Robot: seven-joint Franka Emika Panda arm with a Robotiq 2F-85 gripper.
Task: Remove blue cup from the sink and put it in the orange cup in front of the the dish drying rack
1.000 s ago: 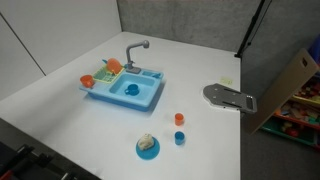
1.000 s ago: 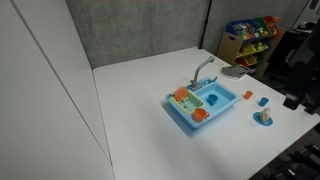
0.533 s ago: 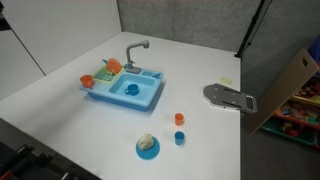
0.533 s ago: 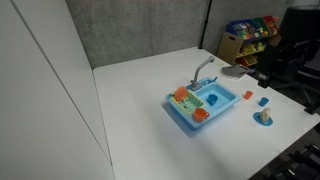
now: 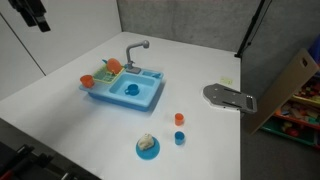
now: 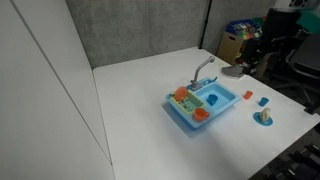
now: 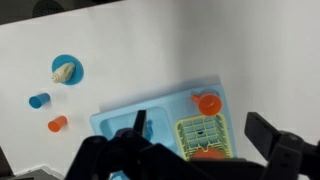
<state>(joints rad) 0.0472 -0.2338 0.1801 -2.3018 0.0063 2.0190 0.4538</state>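
Blue cup (image 5: 131, 89) is sitting in the sink (image 5: 152, 99) basin while the gripper (image 5: 31, 13) is just swinging into an exterior view, high up and well apart. In an exterior view the arm (image 6: 270, 38) is shifting too. In the wrist view we're looking past wide-spread jaws gripping nothing, so we're only starting the approach.

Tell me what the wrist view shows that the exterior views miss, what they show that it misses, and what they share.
Only the wrist view: the gripper close up, jaws apart, and the grid of the dish drying rack from straight above. Only the exterior views: the curve of the grey faucet, a flat grey object on the table, a cardboard box. Shared: the sink with the blue cup in it, the orange cup in front of the rack, the round blue plate, and the small blue cup and orange-red cup beside it.
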